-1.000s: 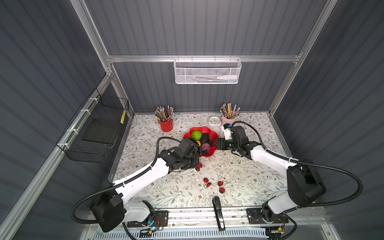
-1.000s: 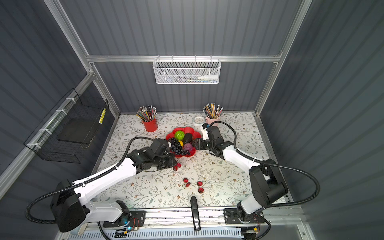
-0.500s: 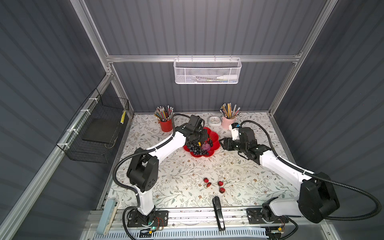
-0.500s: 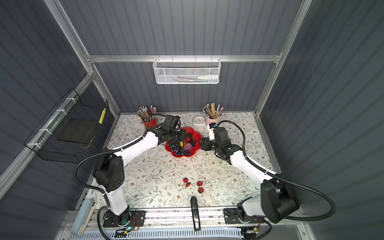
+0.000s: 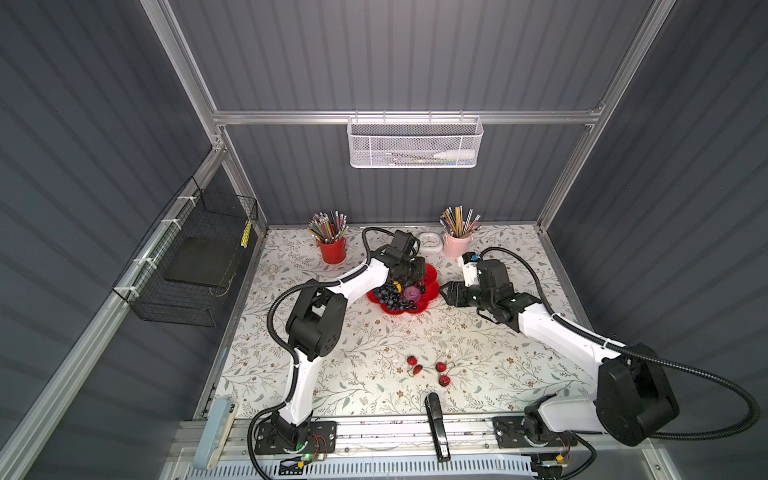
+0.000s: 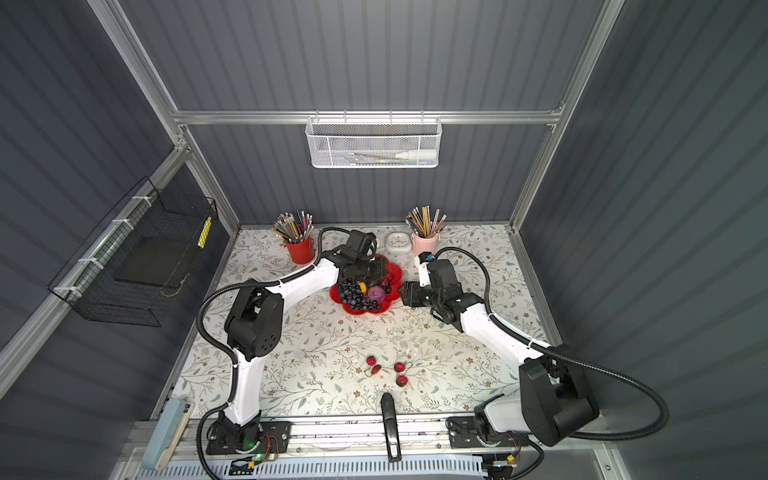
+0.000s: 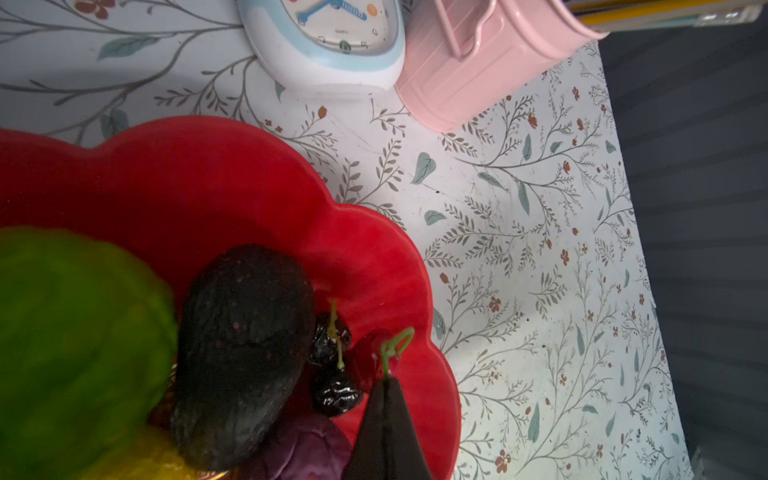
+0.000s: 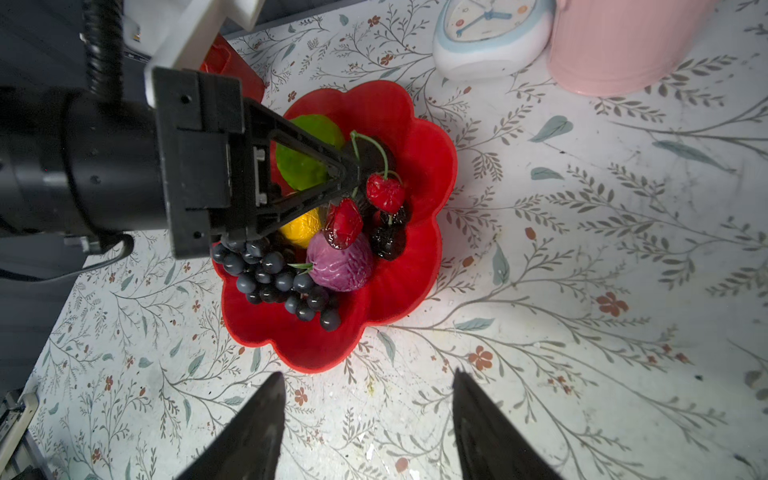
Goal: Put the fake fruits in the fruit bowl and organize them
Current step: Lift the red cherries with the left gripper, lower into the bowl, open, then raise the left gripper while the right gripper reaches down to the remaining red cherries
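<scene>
The red flower-shaped fruit bowl (image 5: 432, 276) (image 6: 397, 272) (image 8: 415, 270) sits mid-table. It holds a dark grape bunch (image 8: 270, 274), a purple fruit (image 8: 340, 266), a yellow pear (image 8: 303, 226), a lime-green ball (image 8: 320, 133), an avocado (image 7: 245, 345) and a black cluster (image 8: 388, 241). My left gripper (image 8: 353, 170) (image 7: 388, 384) hangs over the bowl, shut on the green stem of a pair of red cherries (image 8: 384, 191). More cherries (image 5: 415, 365) (image 5: 442, 374) lie on the table near the front. My right gripper (image 8: 365, 382) (image 5: 446, 293) stands open and empty beside the bowl's right rim.
Behind the bowl stand a red pencil cup (image 5: 332, 249), a small clock (image 5: 430, 241) and a pink pencil cup (image 5: 456, 243). A black tool (image 5: 434, 415) lies at the front edge. Wire baskets hang on the left and back walls.
My left gripper has carried the cherries from the bowl's near-left side to above the bowl. My right gripper has drawn back to the right, away from the bowl.
</scene>
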